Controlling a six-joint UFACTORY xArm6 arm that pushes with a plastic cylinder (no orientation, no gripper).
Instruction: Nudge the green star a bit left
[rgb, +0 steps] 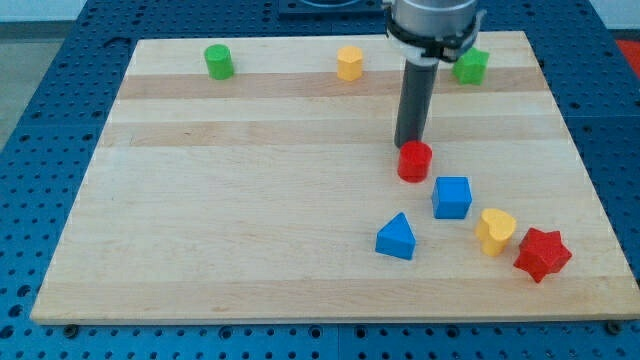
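Observation:
The green star (470, 66) lies near the view's top right of the wooden board (250, 200), partly behind the arm. My tip (409, 143) stands just behind the red cylinder (414, 161), touching or nearly touching it. The tip is well below and to the left of the green star.
A green cylinder (218, 61) and a yellow hexagonal block (349, 62) lie along the top. A blue cube (452, 196), a blue triangular block (397, 237), a yellow heart (495, 230) and a red star (541, 253) lie at the lower right.

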